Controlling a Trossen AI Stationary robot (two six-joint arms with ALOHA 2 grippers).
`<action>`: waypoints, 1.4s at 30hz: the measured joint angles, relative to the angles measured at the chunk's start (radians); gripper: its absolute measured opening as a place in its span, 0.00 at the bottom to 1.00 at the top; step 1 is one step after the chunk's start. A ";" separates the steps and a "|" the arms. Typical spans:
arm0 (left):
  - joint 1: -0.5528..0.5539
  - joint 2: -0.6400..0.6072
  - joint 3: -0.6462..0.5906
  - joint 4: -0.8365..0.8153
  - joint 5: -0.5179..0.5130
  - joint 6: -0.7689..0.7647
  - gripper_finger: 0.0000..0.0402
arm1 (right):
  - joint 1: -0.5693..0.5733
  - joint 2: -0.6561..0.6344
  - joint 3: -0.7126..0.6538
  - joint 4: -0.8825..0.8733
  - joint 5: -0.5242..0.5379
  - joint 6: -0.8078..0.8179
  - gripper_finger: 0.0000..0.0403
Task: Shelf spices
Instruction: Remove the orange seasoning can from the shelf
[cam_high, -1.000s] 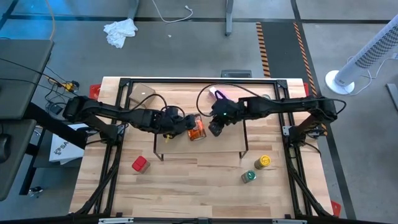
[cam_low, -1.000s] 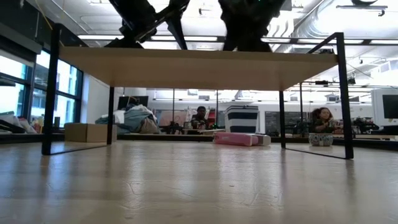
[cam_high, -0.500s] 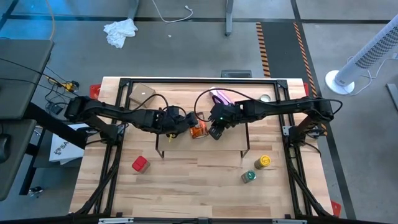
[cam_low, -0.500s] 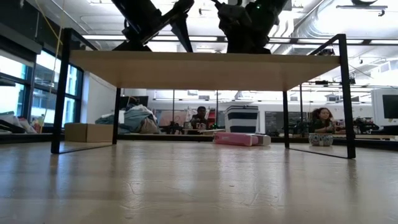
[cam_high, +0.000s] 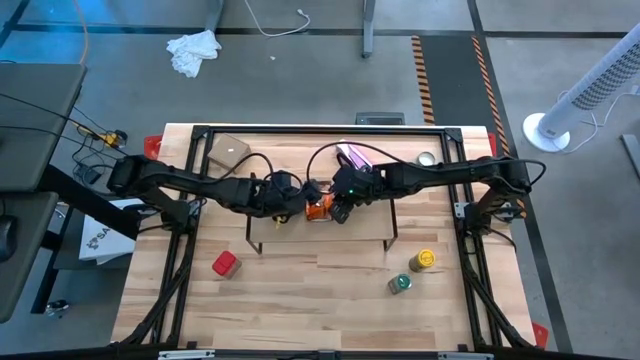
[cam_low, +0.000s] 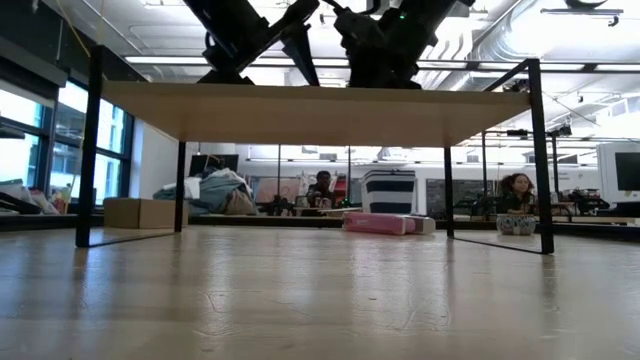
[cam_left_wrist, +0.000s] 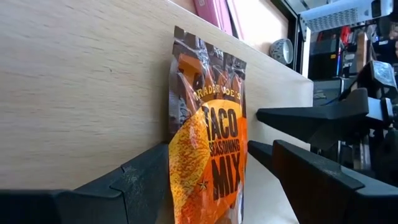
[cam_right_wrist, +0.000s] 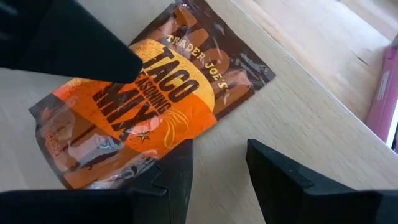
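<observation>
The flat orange-brown packet (cam_high: 319, 208) (cam_left_wrist: 208, 143) (cam_right_wrist: 155, 99), printed with taco seasoning, lies flat on the shelf's light wood plank (cam_high: 360, 228) (cam_low: 320, 102). My left gripper (cam_high: 304, 203) (cam_left_wrist: 208, 186) reaches in from the table's left and is part open around the packet. My right gripper (cam_high: 338, 208) (cam_right_wrist: 217, 168) comes from the right and is open; one finger stands at the packet's long edge, and I cannot tell if it touches. The red boxy container (cam_high: 225, 263), yellow jar (cam_high: 423, 260) and green-lidded jar (cam_high: 400, 284) stand on the table in front of the shelf. My left gripper has the packet between its fingers near the bottom end (cam_left_wrist: 186, 186). The fingers slant down from the table's left and lie along the packet. The packet's back lies against the shelf plank, and its foil looks crinkled.
Behind the shelf lie a pink-purple packet (cam_high: 352, 155), a small silver tin (cam_high: 427, 158) and a tan cardboard box (cam_high: 228, 150) near the far edge. The shelf's black frame legs (cam_low: 538, 160) stand at each end. Bare tabletop stretches along the near side.
My right gripper has come down a little toward the packet. My left gripper has moved a little over the plank. The shelf has jogged slightly sideways on the table.
</observation>
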 joint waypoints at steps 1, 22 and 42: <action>0.000 0.000 0.000 0.005 0.000 0.002 0.70 | -0.001 0.000 0.000 -0.001 -0.005 -0.001 0.36; 0.001 0.001 -0.003 0.166 0.065 0.172 0.67 | 0.001 -0.021 -0.006 0.064 -0.141 -0.165 0.36; 0.029 -0.102 -0.002 0.193 0.088 0.336 0.02 | -0.105 -0.275 -0.006 -0.082 -0.051 -0.307 0.36</action>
